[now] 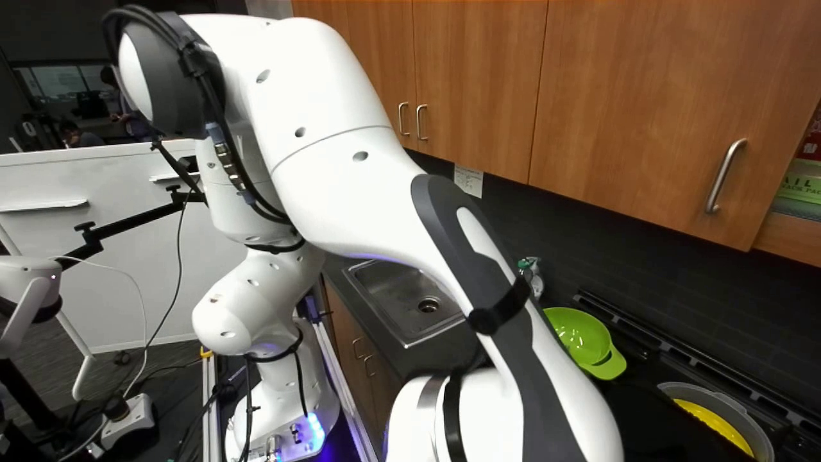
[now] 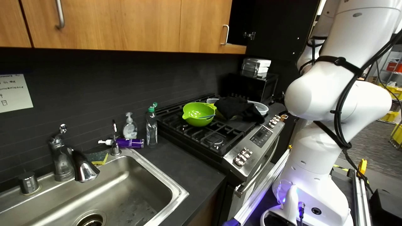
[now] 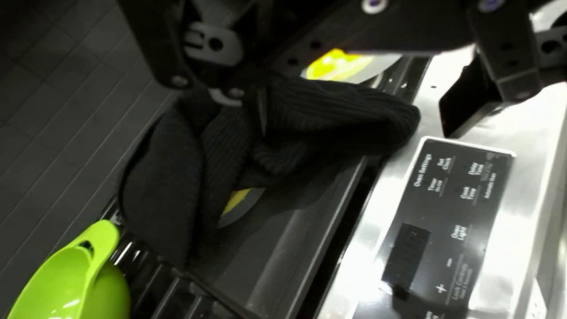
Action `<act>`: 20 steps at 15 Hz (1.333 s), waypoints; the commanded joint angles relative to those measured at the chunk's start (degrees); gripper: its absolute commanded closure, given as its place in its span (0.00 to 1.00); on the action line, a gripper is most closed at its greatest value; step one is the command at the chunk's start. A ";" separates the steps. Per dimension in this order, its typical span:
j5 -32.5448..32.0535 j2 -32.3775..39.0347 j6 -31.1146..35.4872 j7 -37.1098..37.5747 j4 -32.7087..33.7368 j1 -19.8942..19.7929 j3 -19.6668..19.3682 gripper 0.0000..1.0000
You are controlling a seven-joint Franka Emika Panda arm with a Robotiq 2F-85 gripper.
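Below the spread hand lies a rumpled black cloth.

gas stovetop: carrying grates and flat griddle | lime-green spouted bowl: resting on grates | black ribbed cloth: lying bunched over griddle | pale-rimmed container, yellow inside: sitting partly beneath cloth
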 commanded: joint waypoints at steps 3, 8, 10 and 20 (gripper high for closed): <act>-5.70 -16.22 3.18 0.41 -7.81 3.90 2.92 0.00; -10.47 -31.45 6.81 -4.14 -17.85 6.77 7.31 0.00; -13.17 -37.30 7.60 -5.58 -21.73 7.52 8.47 0.00; -12.20 -35.54 7.07 -9.70 -16.09 4.94 21.37 0.00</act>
